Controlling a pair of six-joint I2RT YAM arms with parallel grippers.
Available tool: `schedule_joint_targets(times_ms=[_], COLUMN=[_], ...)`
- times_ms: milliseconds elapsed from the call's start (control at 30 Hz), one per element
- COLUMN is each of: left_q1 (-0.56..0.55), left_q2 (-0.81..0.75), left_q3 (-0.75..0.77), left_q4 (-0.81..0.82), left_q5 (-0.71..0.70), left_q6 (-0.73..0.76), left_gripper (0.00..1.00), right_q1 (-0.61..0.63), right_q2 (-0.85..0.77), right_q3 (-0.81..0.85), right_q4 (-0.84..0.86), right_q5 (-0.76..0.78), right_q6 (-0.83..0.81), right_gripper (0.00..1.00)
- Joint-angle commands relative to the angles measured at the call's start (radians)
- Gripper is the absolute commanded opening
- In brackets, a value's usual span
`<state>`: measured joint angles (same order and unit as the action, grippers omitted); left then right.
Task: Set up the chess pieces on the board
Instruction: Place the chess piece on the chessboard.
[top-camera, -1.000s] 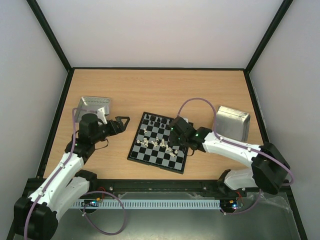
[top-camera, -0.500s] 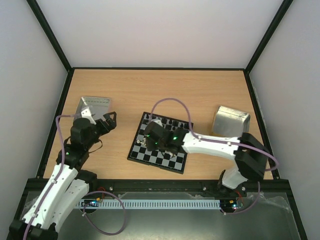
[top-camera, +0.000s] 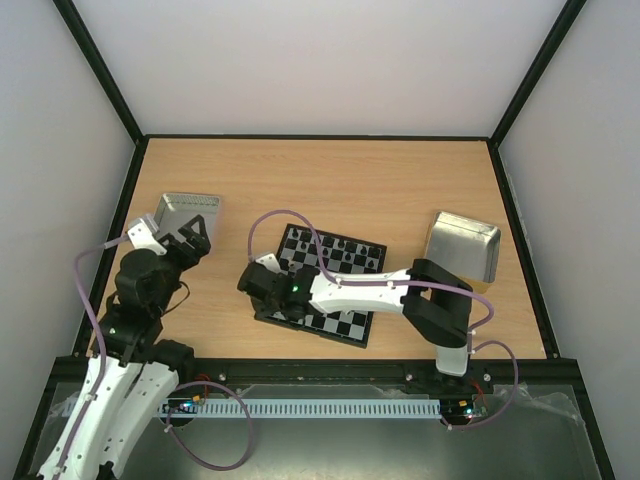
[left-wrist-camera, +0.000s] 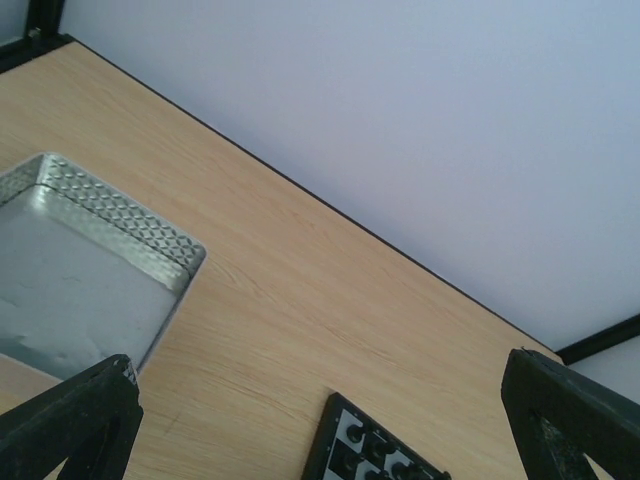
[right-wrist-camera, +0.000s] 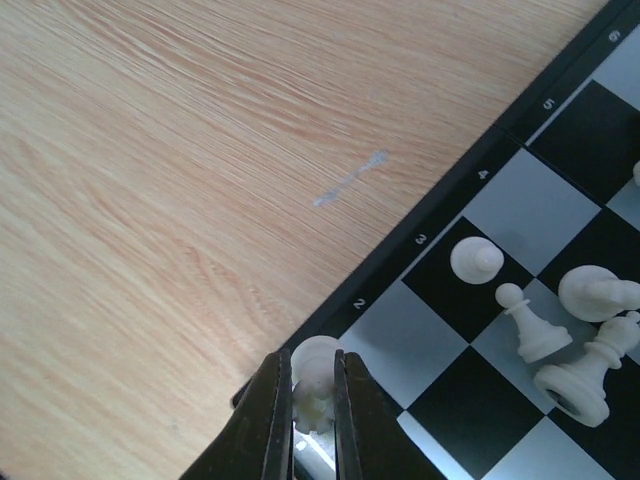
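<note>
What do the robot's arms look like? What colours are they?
The left arm and right arm are white tubes with chunky black joints. A thin purple cable loops along each one. A tiny green light glows near the right arm's wrist. Each arm ends in two flat black fingers, like a pincer.

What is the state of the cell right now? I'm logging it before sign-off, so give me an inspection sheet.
Surface: wooden table, one pale scuff near the board.
Job's things: chessboard lying askew; black chessmen on its far rows; white chessmen scattered, some toppled.
Clutter: metal tray left of the board, another right.
Grippers: left gripper open beside the left tray; right gripper shut on a white chessman at the board's edge.
Cables: purple cable looping over each arm.
Surroundings: white walls, black frame.
</note>
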<state>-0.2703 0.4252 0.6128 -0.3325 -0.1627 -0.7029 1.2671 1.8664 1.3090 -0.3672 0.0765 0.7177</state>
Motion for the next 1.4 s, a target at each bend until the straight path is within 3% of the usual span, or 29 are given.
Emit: schedule_joint_targets(times_ms=[0,633,733,833,967,1367], left_q1=[-0.003,-0.003,-0.004,-0.003,-0.003,-0.003], left_q2=[-0.018,-0.019,-0.017,-0.018,-0.014,0.030], left_q3=[0.047,0.019,0.017,0.019,0.026,0.026], left_q4=[-0.047,-0.060,-0.060,-0.061,-0.063,-0.022], left_q5=[-0.087,-0.106,-0.103,-0.100,-0.093,0.018], left_q6=[0.018,0.002,-0.001,-0.002,0.003,0.071], left_gripper=[1.00,1.00,1.00,1.00,1.00,1.00], right_q1=[0.011,0.033,0.034,0.034,0.032,-0.063], right_q2=[0.045,0.084,0.093,0.076,0.029,-0.159], right_q3=[0.035,0.043,0.057,0.059,0.077,-0.063], right_q4=[-0.078,-0.128,-0.128,-0.115,-0.148,-0.068], right_q5=[0.063,-0.004,-0.021,-0.034,0.055,0.179], right_q6=[-0.011,-0.028,-0.035,-0.028,-0.007,0.083], right_gripper=[0.03,0.05,0.10,0.22,0.35,0.36])
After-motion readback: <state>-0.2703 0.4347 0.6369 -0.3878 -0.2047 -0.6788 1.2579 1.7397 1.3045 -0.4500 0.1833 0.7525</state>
